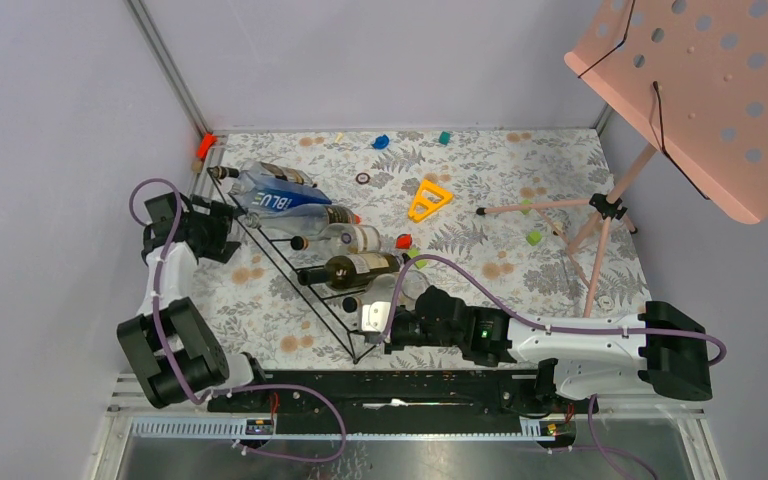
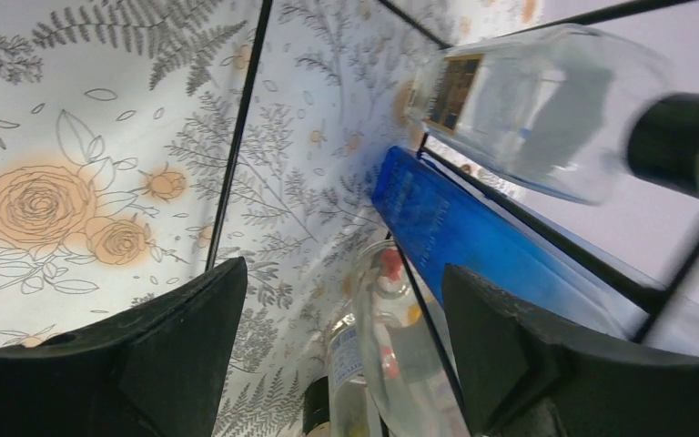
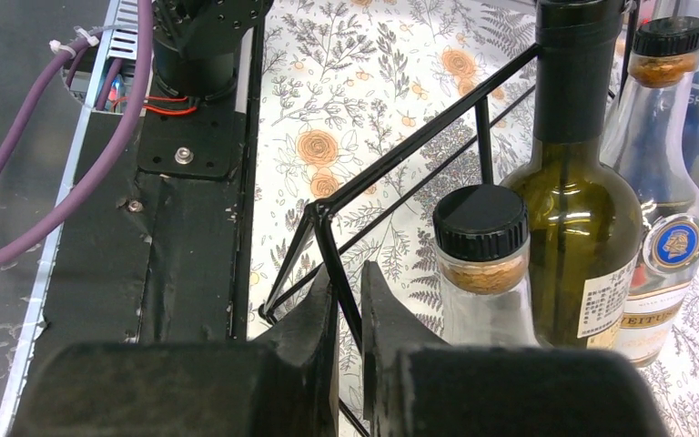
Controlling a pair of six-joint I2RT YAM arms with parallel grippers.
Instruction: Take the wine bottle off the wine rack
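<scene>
Right hand (image 3: pixel 348 273) is pinched shut on the near corner wire of the wine rack (image 3: pixel 419 137), lower centre of its wrist view, prob. to steady the frame. Left hand (image 2: pixel 344 273) gapes open at the rack's far end, gripping nothing. Rack holds several bottles: wine bottle (image 3: pixel 569 237), dark green w/ label, centre of top view, between a black-capped clear bottle (image 3: pixel 481 273) & others, incl. a blue bottle (image 2: pixel 455 218).

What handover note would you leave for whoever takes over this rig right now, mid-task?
Left end effector: open, empty, facing the wine rack from its left side.
Right end effector: shut on a wire at the rack's near corner.
Wine bottle: lying on the rack among other bottles.
Done: rack appears held steady.
Left: grasp the wine bottle and lift it off.
</scene>
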